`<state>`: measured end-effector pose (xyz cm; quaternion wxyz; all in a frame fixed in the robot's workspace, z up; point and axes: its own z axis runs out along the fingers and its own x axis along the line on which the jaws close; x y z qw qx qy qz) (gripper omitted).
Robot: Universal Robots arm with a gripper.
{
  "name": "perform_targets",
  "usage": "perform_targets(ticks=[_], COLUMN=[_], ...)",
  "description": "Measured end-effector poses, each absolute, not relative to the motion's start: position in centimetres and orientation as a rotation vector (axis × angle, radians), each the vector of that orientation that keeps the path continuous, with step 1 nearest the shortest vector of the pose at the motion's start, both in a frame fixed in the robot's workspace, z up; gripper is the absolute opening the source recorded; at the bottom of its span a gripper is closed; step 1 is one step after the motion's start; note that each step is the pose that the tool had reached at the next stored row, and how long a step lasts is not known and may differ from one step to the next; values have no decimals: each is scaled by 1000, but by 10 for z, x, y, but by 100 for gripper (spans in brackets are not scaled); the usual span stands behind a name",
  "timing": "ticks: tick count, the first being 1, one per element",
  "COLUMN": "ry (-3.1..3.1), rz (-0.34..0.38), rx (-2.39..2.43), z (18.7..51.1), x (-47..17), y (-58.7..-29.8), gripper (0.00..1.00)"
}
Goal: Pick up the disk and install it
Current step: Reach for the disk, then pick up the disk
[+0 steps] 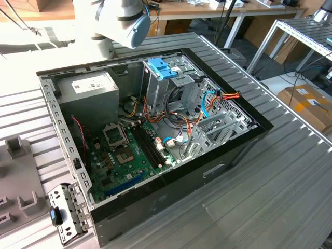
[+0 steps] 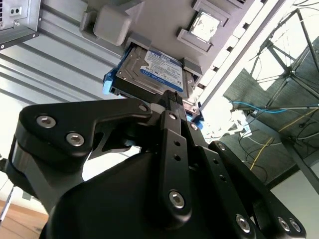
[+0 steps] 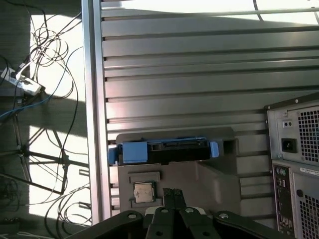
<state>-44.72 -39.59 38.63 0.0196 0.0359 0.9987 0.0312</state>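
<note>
The disk (image 3: 164, 151) stands on edge in a grey holder (image 3: 214, 174) on the ribbed metal table (image 3: 189, 74), with blue rails at both its ends and a computer case (image 3: 294, 164) standing nearby. The fingers (image 3: 168, 196) are pressed together with nothing between them. The disk sits at their twelve o'clock, near but untouched.

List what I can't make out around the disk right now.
1. Near end of the disk, second wrist view: covered by the gripper.
2. Its label face, first wrist view: seen edge-on in the grey holder.
3. The arm, exterior view: cut off by the top edge.
</note>
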Motion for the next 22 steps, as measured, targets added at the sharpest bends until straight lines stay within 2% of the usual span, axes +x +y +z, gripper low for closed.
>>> perform_targets(ticks=[6,9,22], ry=[3099,3099,3099], rz=[96,44,37], rx=[111,110,108], z=[386,386,386], x=[-451,-451,-451], y=[-396,-396,-396], gripper=[11,11,11])
